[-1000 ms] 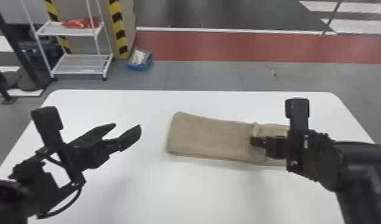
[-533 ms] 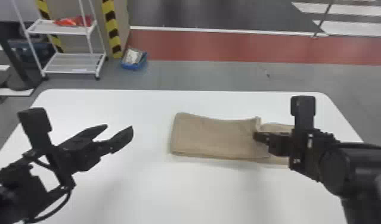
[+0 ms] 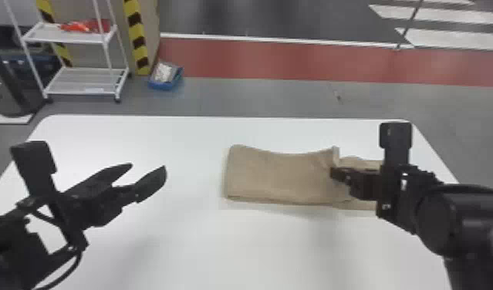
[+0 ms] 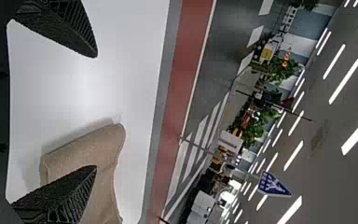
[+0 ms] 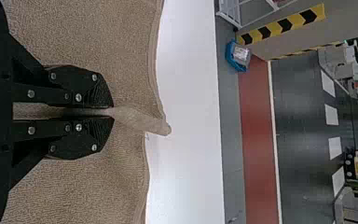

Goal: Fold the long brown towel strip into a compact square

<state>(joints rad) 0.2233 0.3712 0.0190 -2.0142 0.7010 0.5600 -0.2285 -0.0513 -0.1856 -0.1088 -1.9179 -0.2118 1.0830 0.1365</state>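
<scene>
Compared with the earlier frames, the brown terry-cloth towel strip (image 3: 280, 179) lies closer to the right edge of the white, round-cornered table (image 3: 179, 247), and the black right gripper (image 5: 113, 112) has gone the same way; the gap between the towel and the black left gripper (image 3: 148, 166) has widened. The step in hand looks like drawing the upper layer of a first fold out over the lower one. The next move probably calls for laying that pinched end down flat and letting go, then bringing the rounded end over. The right fingers are closed on a ridge of cloth (image 5: 142, 122) that stands up between them, with towel spread on both sides. The left fingers are wide apart and empty, beside the towel's rounded end and well apart from it. A release with the ridge standing could leave a crease.
</scene>
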